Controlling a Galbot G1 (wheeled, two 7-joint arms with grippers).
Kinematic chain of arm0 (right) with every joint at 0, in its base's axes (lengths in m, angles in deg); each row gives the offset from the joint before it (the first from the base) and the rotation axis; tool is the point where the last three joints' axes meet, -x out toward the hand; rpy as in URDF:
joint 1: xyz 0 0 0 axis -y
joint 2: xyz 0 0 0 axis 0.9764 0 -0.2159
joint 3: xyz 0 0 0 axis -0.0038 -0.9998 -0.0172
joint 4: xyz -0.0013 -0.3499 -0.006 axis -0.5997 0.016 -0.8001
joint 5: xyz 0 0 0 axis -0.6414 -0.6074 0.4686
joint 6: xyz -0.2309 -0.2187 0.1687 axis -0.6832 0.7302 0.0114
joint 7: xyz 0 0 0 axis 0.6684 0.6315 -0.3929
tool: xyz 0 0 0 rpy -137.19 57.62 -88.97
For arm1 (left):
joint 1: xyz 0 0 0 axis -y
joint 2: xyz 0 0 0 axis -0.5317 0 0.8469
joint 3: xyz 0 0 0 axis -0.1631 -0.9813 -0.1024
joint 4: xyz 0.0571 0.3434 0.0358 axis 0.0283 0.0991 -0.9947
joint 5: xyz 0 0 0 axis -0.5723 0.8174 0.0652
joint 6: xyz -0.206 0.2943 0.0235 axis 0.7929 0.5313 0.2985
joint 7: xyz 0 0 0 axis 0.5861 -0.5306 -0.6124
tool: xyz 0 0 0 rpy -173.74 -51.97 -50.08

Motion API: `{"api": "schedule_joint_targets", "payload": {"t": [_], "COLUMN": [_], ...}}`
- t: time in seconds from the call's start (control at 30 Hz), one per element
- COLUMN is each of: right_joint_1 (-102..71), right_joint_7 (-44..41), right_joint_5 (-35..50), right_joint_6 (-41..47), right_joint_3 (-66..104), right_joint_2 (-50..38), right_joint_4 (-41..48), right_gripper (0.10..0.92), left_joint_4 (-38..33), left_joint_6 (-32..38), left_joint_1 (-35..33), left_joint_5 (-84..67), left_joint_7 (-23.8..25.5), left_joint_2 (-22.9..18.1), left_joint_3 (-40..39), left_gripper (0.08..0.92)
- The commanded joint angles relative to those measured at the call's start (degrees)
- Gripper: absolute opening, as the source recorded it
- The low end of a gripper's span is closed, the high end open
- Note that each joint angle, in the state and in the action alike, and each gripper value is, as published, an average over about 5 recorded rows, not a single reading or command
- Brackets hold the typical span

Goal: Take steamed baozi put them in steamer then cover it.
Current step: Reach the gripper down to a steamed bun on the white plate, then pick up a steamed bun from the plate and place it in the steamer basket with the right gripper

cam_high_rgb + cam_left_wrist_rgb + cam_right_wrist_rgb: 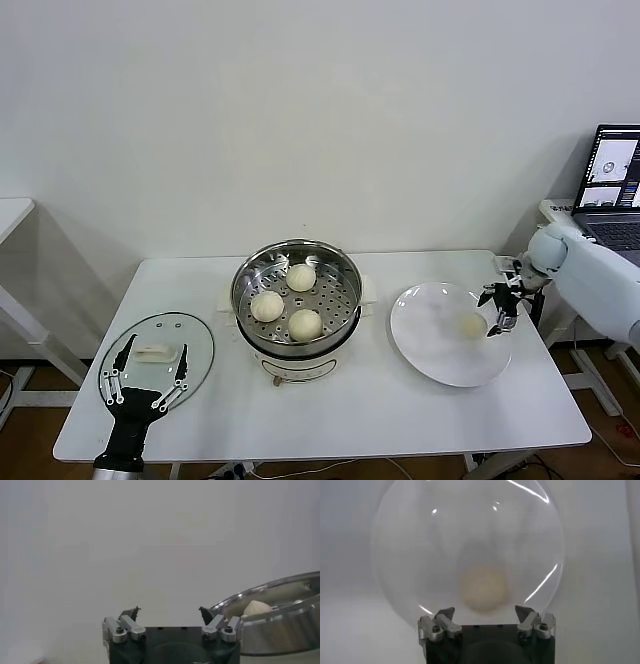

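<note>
The steel steamer (248,275) on its white cooker base holds three baozi: one at the back (301,277), one at the left (267,306), one at the front (306,324). A fourth baozi (467,324) lies on the white plate (430,350); it also shows in the right wrist view (484,587). My right gripper (499,304) is open, just right of this baozi at the plate's right side, apart from it. The glass cover (195,340) with its white handle (155,352) lies at the table's front left. My left gripper (146,377) is open above the cover.
A laptop (610,185) stands on a side desk at the far right. Another white table edge (12,212) shows at the far left. The steamer's rim (270,592) shows in the left wrist view with one baozi (256,608) inside.
</note>
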Motion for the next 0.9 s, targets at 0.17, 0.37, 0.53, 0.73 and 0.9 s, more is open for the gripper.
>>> {"api": "schedule_joint_targets", "payload": {"t": [0.17, 0.37, 0.53, 0.73, 0.9], "right_joint_1": [-2.41, -1.45, 1.86, 13.03, 26.81], "right_joint_7": [1.63, 1.47, 0.34, -6.23, -13.44], "right_joint_5": [-1.01, -1.56, -1.18, 1.54, 10.1], "right_joint_6": [0.24, 0.18, 0.2, 0.42, 2.46], "right_joint_3": [1.17, 0.13, -2.11, -8.1, -16.78], "right_joint_2": [3.65, 3.56, 2.51, 1.64, 4.3], "right_joint_4": [3.42, 2.8, 0.6, -6.02, -13.83], "right_gripper": [0.823, 0.76, 0.668, 0.646, 0.653], "left_joint_4": [0.24, 0.41, 0.35, 0.26, 0.29], "left_joint_6": [0.05, 0.05, 0.0, -0.19, -0.45], "left_joint_1": [0.1, 0.22, 0.33, 0.7, 1.38], "left_joint_5": [0.02, 0.0, -0.02, -0.02, -0.03], "left_joint_7": [-0.07, -0.11, -0.11, -0.11, -0.12], "left_joint_2": [0.02, -0.04, -0.03, 0.19, 0.43], "left_joint_3": [0.07, 0.01, -0.07, -0.53, -0.89], "left_gripper": [0.823, 0.823, 0.823, 0.823, 0.823]}}
